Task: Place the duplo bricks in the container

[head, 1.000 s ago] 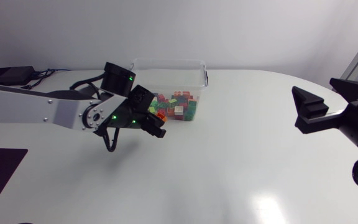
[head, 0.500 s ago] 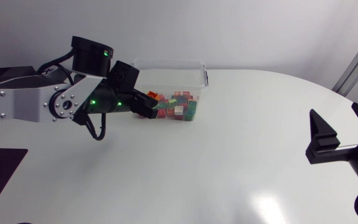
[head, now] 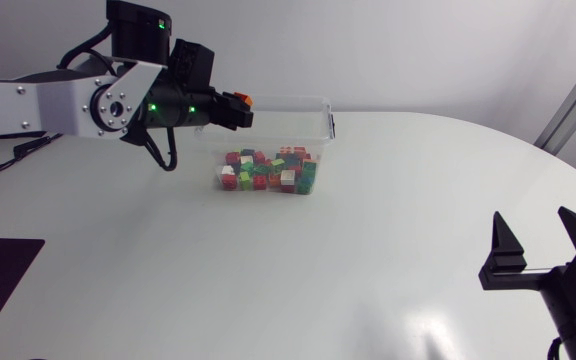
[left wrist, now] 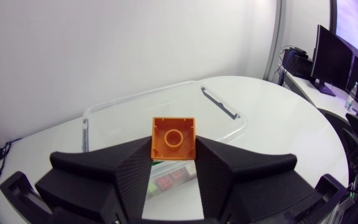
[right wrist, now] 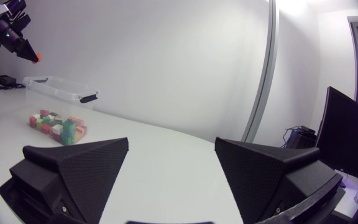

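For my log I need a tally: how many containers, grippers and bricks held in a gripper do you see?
container: 1
grippers: 2 (left gripper, right gripper)
orange brick, held by the left gripper: 1
total: 4
The loose bricks are too many to count.

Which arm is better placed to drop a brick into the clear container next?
Left. The left gripper is shut on an orange brick, raised at the container rim. The right gripper is open and empty, far across the table from both the container and the brick pile.
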